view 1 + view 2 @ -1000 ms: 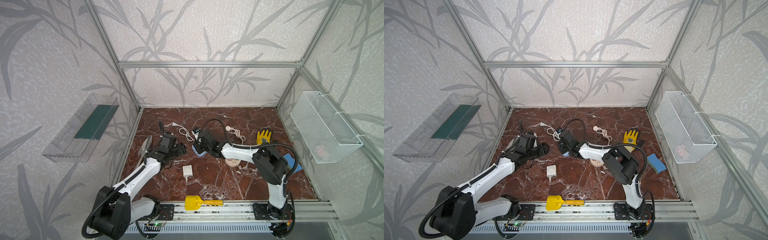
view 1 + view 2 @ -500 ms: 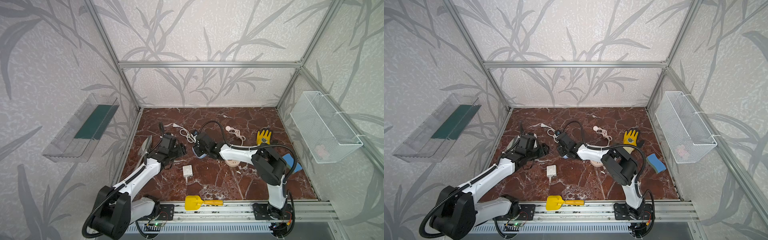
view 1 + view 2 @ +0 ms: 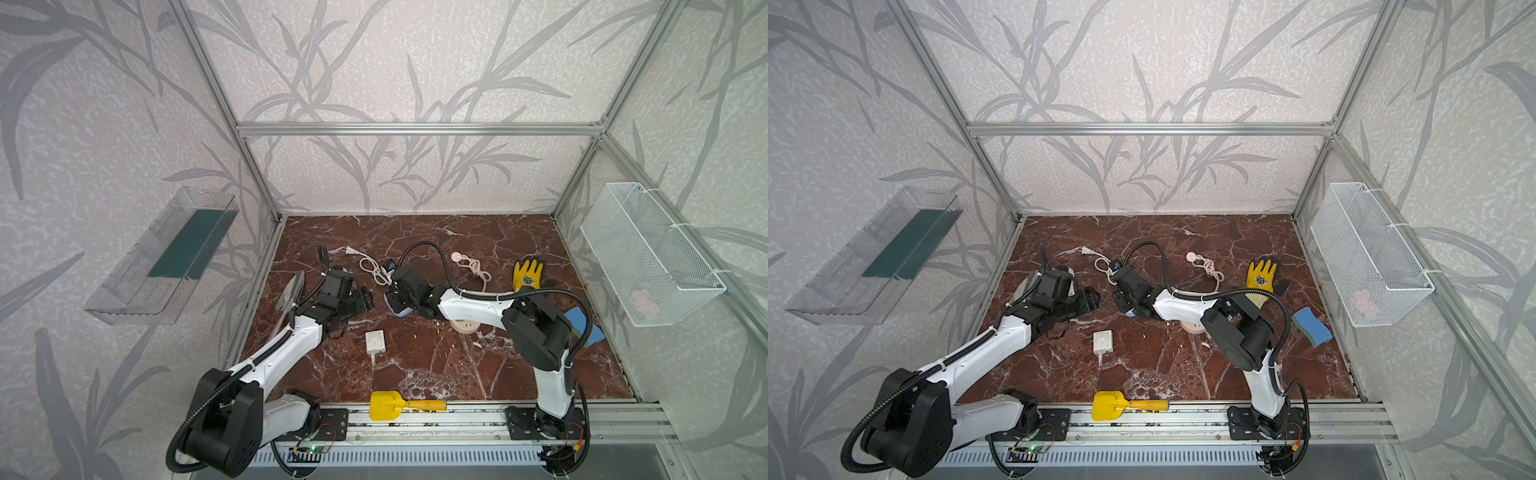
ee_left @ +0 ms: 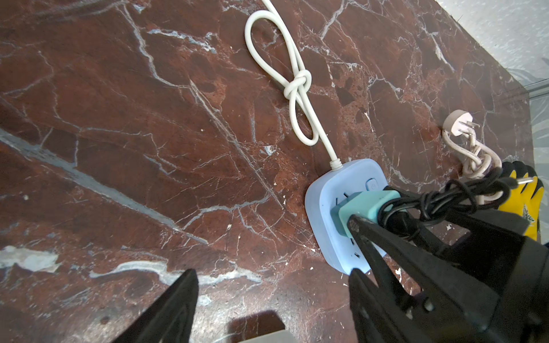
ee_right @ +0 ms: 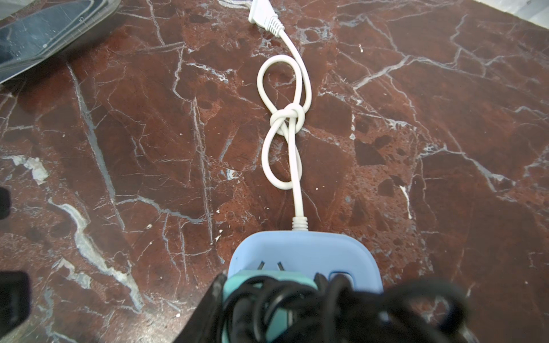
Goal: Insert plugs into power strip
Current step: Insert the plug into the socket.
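Marble tabletop (image 4: 148,118) carries the blue power strip (image 4: 320,202); the right gripper (image 4: 372,206) pinches the teal plug (image 4: 361,202), apparently seated in it, while the left gripper (image 4: 271,273) hangs nearby, jaws spread and empty.

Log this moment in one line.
right pincer: holds teal plug on blue power strip | left pincer: open, empty | white charger: unplugged

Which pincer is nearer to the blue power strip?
Right. The right pincer grips the teal plug on the power strip; the left pincer is open beside it, apart.

Teal plug (image 4: 361,208) on blue power strip (image 4: 319,225); white charger (image 3: 375,341) flat, apart.
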Robot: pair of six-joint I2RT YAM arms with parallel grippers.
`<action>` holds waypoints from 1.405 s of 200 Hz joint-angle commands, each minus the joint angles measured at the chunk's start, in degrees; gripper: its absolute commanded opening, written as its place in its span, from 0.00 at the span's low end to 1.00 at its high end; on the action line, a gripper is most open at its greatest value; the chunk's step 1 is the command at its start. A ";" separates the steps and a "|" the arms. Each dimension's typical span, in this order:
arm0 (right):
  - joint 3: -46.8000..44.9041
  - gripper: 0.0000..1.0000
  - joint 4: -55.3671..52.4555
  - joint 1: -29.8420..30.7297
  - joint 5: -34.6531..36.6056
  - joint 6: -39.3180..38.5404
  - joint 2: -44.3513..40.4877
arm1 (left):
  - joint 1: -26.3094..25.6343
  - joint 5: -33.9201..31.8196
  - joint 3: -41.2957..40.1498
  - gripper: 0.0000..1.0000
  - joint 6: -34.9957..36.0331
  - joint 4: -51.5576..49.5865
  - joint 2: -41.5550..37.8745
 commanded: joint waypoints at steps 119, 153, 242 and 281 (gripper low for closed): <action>2.07 0.51 -16.51 -0.66 -0.48 5.74 -0.74 | 0.34 0.12 0.12 0.83 -0.17 -2.07 -0.42; 3.67 0.68 -16.64 -1.45 -1.50 5.96 -1.34 | 0.25 0.36 0.39 0.83 0.13 -2.38 0.08; 0.59 0.78 -16.43 -1.47 -3.96 6.69 -11.11 | -0.01 0.43 0.04 0.83 0.58 -5.46 -1.22; -0.75 0.77 -20.43 -1.45 -5.05 8.19 -17.08 | -0.53 1.16 -0.58 0.81 0.40 -6.50 -1.06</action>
